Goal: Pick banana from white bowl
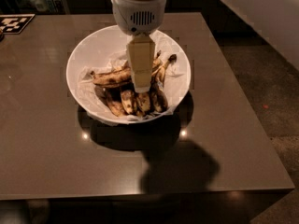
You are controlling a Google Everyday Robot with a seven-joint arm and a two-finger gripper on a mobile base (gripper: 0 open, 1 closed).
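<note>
The white bowl (pixel 96 45) stands on the brown table, lined with crinkled white paper. The long banana (pixel 111 77), yellow-brown with dark blotches, lies across the bowl from left to upper right, its dark stem tip near the right rim. Several shorter brown-spotted bananas (pixel 135 101) are bunched below it at the bowl's front. My gripper (pixel 141 85) hangs straight down from the white wrist over the bowl's middle. Its cream fingers (pixel 140 64) cover the middle of the long banana, with the tips well above the bananas.
The brown table (pixel 56 153) has its right edge near the bowl and its front edge below. A black-and-white marker tag (pixel 16 23) lies at the far left corner. Dark floor lies to the right of the table.
</note>
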